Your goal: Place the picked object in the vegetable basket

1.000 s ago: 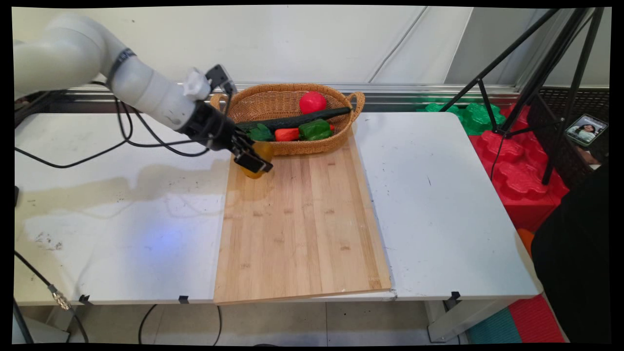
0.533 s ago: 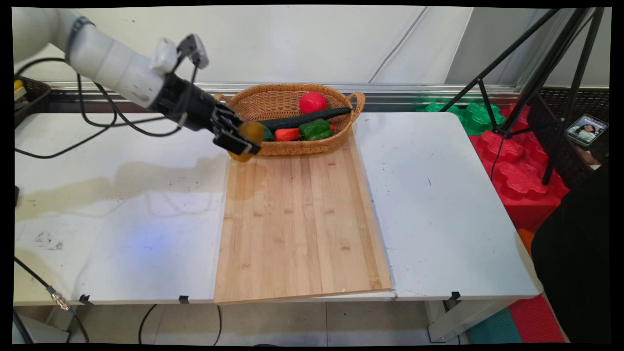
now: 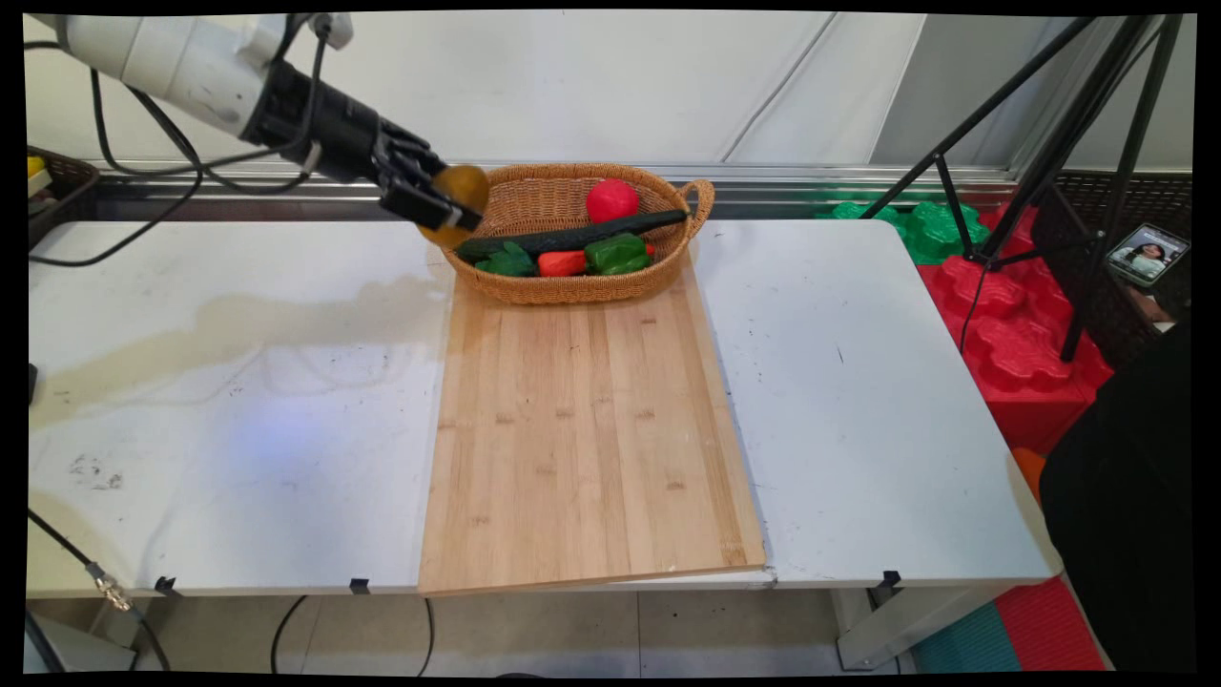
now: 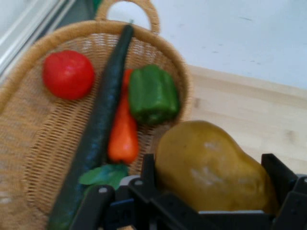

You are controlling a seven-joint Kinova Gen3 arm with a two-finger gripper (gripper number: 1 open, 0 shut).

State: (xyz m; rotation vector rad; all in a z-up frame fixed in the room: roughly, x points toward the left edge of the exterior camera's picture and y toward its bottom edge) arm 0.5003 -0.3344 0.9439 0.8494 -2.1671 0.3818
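Observation:
My gripper [image 3: 446, 205] is shut on a yellow-brown pear-shaped fruit [image 3: 462, 187], held in the air at the left end of a wicker basket [image 3: 572, 286]. In the hand view the fruit [image 4: 211, 167] fills the space between the fingers [image 4: 276, 175], above the basket's rim [image 4: 184, 86]. Inside the basket lie a red tomato [image 3: 611, 200], a long dark cucumber [image 3: 572, 235], a green pepper [image 3: 616, 253], an orange-red carrot [image 3: 561, 263] and a green leafy piece [image 3: 506, 260].
A bamboo cutting board [image 3: 582, 429] lies on the white table [image 3: 858, 382] in front of the basket. A black tripod [image 3: 1040, 143] and red and green foam blocks [image 3: 1002, 324] stand to the right, off the table. Black cables [image 3: 143, 191] hang from the arm.
The gripper has risen from the cutting board's far left corner with the fruit, moving up and back to the basket's left end.

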